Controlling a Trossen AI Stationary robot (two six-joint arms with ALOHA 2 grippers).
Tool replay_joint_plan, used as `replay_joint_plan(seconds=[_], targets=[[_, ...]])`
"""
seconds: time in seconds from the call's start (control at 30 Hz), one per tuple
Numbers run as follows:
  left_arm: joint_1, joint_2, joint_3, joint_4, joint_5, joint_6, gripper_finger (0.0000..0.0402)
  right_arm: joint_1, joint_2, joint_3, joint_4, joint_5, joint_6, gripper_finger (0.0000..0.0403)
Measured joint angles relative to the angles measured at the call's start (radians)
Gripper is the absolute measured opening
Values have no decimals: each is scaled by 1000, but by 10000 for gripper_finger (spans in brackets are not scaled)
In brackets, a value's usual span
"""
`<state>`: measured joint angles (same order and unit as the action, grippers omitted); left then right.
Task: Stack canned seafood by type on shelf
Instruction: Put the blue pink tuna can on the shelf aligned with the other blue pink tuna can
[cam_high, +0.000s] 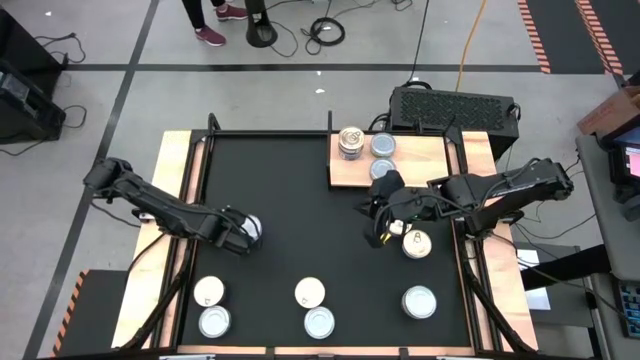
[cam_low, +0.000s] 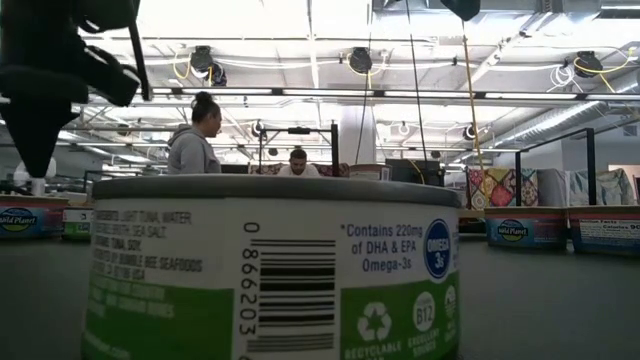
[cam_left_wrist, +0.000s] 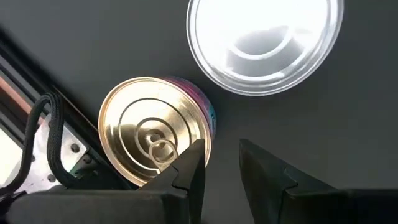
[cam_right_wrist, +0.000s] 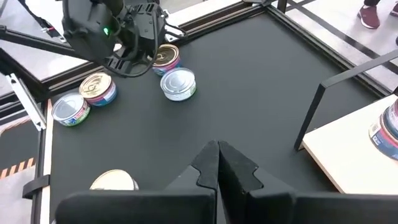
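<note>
The left gripper (cam_left_wrist: 221, 165) is hovering slightly parted, empty, beside a gold-topped tin (cam_left_wrist: 155, 130), risking nudging it aside. Farther off, the right gripper (cam_right_wrist: 217, 163) is idling clenched near the shelf (cam_high: 430, 165), where stacked tins (cam_high: 351, 143) are sitting.

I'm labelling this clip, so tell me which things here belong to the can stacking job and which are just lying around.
Job: cans on the table, cans already stacked on the wooden shelf, left gripper beside a gold-topped can, right gripper shut.

Bystanders: black ventilated box, people behind the table.
</note>
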<state>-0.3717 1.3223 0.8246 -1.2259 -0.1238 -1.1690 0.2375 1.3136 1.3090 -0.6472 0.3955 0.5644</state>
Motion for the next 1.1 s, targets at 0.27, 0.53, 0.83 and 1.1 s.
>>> replay_joint_plan(seconds=[0.27, 0.53, 0.83, 1.1], targets=[[0, 32, 0, -19, -22, 0, 100, 0, 0, 0, -36, -35, 27, 0], [0, 47, 0, -2, -30, -1, 100, 0, 0, 0, -63, -62, 58, 0], [-2, 124, -47, 51, -33, 6, 100, 0, 0, 0, -62, -59, 75, 0], [-3, 191, -44, 28, -74, 55, 94, 0, 0, 0, -62, -57, 83, 0]])
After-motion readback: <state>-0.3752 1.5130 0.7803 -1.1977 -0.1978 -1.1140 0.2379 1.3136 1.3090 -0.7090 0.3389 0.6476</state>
